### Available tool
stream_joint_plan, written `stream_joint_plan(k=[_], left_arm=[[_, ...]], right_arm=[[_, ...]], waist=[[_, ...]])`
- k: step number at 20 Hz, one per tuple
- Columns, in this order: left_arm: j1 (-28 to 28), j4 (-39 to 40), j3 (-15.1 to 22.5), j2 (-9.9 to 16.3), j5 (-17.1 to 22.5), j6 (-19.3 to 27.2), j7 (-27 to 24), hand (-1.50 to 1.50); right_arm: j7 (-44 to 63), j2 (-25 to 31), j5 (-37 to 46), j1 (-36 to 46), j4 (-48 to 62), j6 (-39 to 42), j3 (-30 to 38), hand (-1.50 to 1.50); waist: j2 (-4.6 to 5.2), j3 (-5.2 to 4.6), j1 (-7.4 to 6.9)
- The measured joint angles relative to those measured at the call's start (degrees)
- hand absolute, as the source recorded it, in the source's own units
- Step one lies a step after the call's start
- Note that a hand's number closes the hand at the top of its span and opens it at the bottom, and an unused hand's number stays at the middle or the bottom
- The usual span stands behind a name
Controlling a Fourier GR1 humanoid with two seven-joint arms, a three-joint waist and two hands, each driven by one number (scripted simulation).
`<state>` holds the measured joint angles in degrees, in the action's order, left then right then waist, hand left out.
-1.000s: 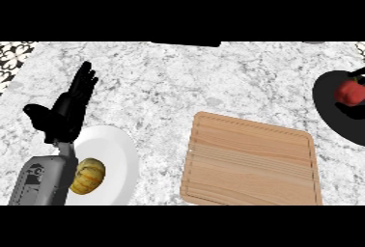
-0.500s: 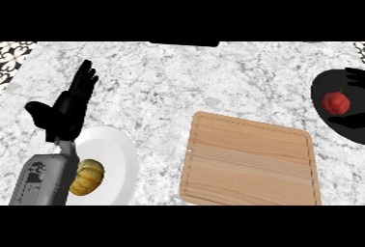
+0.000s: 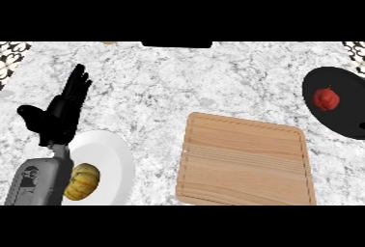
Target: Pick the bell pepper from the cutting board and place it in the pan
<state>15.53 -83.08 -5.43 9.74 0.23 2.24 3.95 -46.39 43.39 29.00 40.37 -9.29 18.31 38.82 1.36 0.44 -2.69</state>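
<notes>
The left hand (image 3: 58,113) rests open at the view's left, fingers straight and pointing up, thumb spread, its grey forearm entering from the lower edge.

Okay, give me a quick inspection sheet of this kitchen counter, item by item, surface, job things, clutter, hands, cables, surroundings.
Surface: grey-white speckled marble counter, bare in the middle.
Job's things: red bell pepper lies in the black round pan at the right edge; the light wooden cutting board carries nothing.
Clutter: white round plate at lower left, holding a yellow-orange ridged squash, partly hidden by the grey forearm.
Hands: black left hand open, fingers straight and pointing up, resting at the left beside the plate; right hand not in view.
Cables: nothing seen.
Surroundings: black-and-white patterned patches at the top corners; dark object at the top edge, cannot identify.
</notes>
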Motion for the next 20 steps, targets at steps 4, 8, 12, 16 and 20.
stream_joint_plan(k=[4, 8, 12, 16, 20], left_arm=[[-0.9, -0.2, -0.5, 0.3, 0.2, -0.1, -0.2, 0.0], [-1.5, 0.0, -1.2, 0.7, 0.1, 0.3, -0.5, 0.0], [-1.7, 0.2, -1.8, 1.1, 0.2, 0.3, -0.5, 0.0], [-2.3, 0.0, -2.2, 1.4, 0.4, 0.1, -0.3, 0.0], [-1.6, 0.5, -2.2, 1.2, 0.4, 0.3, -0.3, 0.0]], right_arm=[[-0.1, 4.1, -1.9, -2.9, 0.6, 6.4, 1.0, -1.5], [-0.2, 7.4, -3.2, -6.4, -0.3, 10.3, 1.1, -1.5], [-0.1, 10.0, -4.7, -9.6, -1.7, 12.6, 1.2, -1.5], [-0.4, 11.2, -6.1, -12.9, -3.3, 13.5, 0.9, -1.5], [-0.6, 11.5, -6.7, -15.5, -5.4, 13.8, -0.5, -1.5]], waist=[[-0.35, -0.02, 0.98], [-0.77, -0.08, 2.11], [-1.03, -0.09, 2.85], [-1.25, -0.11, 3.24], [-1.28, -0.16, 3.44]])
